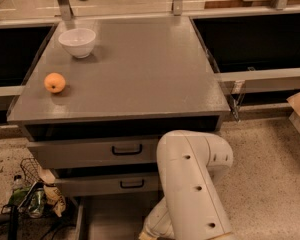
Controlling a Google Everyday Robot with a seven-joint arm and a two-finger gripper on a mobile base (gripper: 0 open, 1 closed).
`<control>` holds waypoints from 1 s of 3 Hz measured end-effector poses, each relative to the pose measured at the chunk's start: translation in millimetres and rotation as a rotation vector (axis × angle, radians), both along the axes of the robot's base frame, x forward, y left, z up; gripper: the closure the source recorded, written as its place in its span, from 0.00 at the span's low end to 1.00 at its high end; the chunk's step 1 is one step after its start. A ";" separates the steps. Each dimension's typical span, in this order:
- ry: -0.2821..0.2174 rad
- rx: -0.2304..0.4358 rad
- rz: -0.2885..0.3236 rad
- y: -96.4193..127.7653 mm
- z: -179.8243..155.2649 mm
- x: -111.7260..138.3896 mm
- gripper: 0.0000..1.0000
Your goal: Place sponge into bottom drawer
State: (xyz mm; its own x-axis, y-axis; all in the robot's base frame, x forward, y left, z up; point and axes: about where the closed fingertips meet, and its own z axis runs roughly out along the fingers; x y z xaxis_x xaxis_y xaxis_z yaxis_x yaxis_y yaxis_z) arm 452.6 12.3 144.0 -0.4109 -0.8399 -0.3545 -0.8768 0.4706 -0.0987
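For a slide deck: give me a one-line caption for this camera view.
White arm reaches down toward the open bottom drawer, claw barely in frame; orange, bowl on countertop.

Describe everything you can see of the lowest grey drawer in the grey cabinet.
The lowest grey drawer, a shallow metal-looking tray, stands pulled open beneath two upper drawers with black handles. The part of its flat floor that shows is bare, and a low left wall is visible. The white robot arm covers its right part. The gripper is barely in view, at the arm's lower end.
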 end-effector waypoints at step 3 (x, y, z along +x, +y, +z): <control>0.000 0.000 0.000 0.0 -0.1 -0.1 0.00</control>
